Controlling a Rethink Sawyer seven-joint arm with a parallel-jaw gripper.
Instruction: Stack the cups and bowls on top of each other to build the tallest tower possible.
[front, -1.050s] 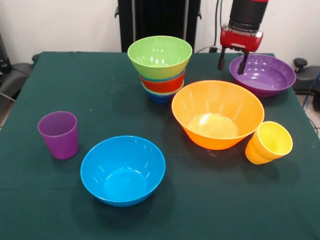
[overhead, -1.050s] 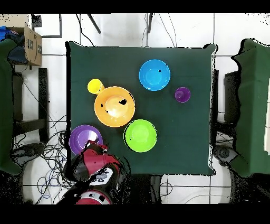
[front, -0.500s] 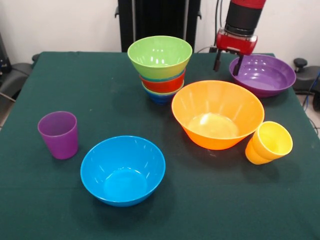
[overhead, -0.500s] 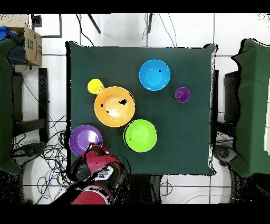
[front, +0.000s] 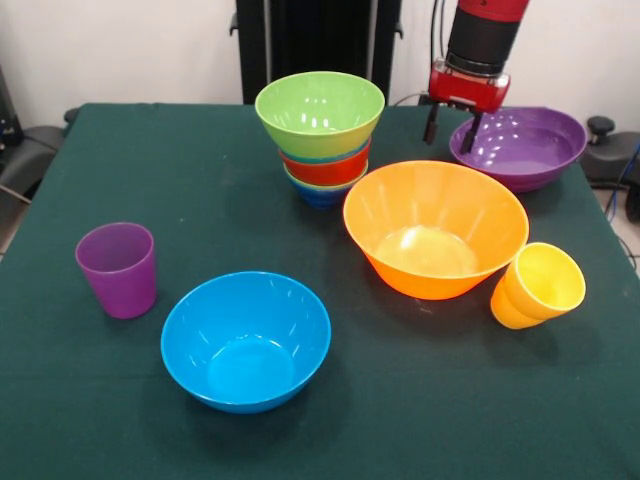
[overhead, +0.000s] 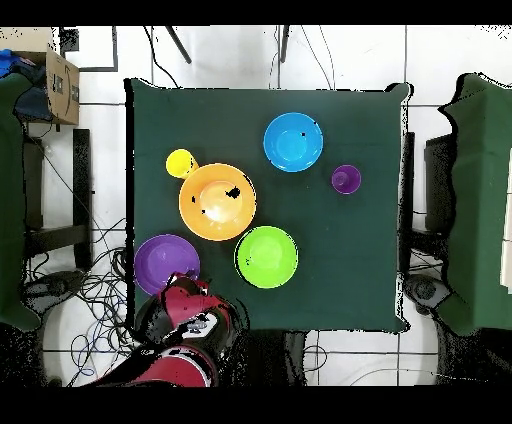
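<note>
In the front view, the purple cup (front: 117, 268) stands at the far left of the table (front: 200, 190), with the blue bowl (front: 246, 340) just right of it and nearer the camera. Behind them is the tower (front: 321, 135), 1 green bowl nested over red-orange and blue ones. Next comes the orange bowl (front: 435, 229), the yellow cup (front: 538, 285) leaning beside it. At the back right, the gripper (front: 451, 125) has its 2 fingers open astride the left rim of the purple bowl (front: 520, 147), which looks tilted, that side raised. To do this well, the lift should go high enough to clear the orange bowl, carry the wide bowl level, and centre it over the green one.
</note>
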